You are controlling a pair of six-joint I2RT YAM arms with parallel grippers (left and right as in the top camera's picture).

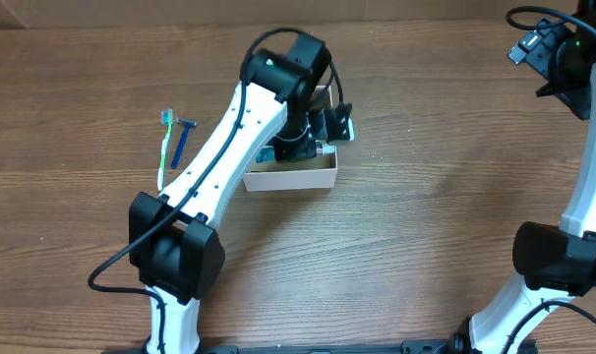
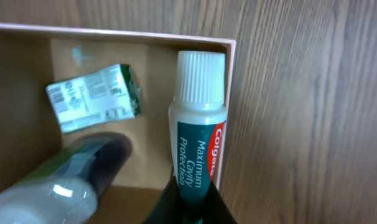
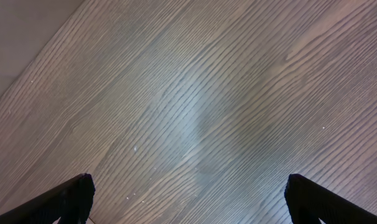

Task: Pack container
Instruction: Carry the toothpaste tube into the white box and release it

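- White-walled, shallow square container (image 1: 290,179) with a brown cardboard floor sits mid-way across the wood-grain worktop (image 1: 436,197), under my left wrist.
- My left jaws pinch a white-capped red-and-green toothpaste tube (image 2: 198,130), its cap over the container's corner by the right wall.
- Inside lies a small green-and-white packet (image 2: 94,98); a blurred clear bottle (image 2: 64,180) with a dark end shows close to my lens.
- My right jaws are spread wide above the worktop, well apart from the container.
- A green toothbrush (image 1: 163,147) and a blue razor (image 1: 181,140) lie left of the container.
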